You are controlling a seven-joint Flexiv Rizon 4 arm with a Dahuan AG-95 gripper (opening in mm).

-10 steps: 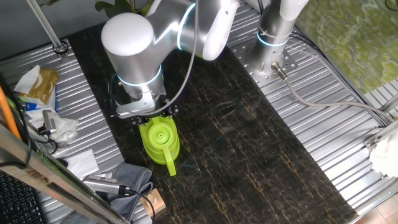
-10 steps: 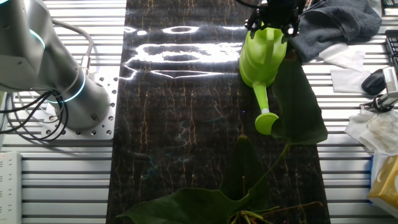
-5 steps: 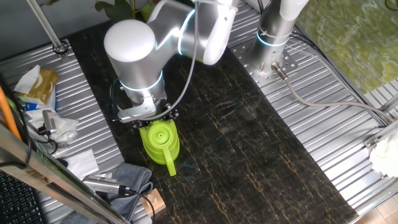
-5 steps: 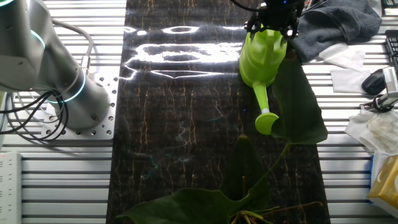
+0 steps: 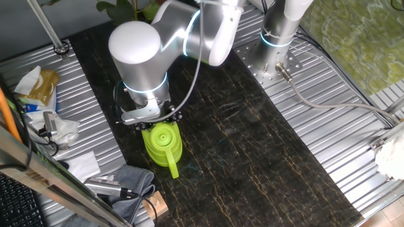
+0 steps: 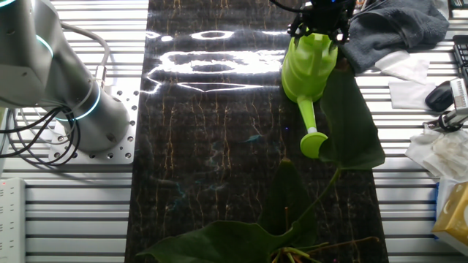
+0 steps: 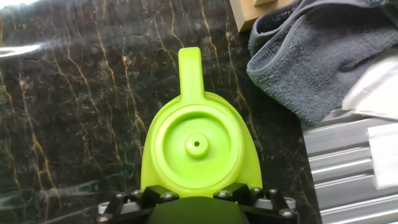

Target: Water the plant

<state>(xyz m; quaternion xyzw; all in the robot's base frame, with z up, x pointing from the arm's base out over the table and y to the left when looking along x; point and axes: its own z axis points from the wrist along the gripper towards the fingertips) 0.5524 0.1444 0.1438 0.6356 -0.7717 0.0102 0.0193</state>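
Directly above the lime-green watering can (image 5: 162,143), the pincer (image 5: 154,117) sits at the can's rear edge (its fingers do not clamp the handle). Across the dark surface (image 6: 212,146), the plant (image 6: 292,226) lies at six o'clock, one leaf touching the spout (image 6: 312,135).

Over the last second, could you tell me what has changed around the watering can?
Only the arm shifted: its big white joint and the gripper drifted slightly to the right in one fixed view and a touch nearer the lime-green watering can. The fingers do not grip its handle end. The can, its spout, the plant and the grey cloth stayed put.
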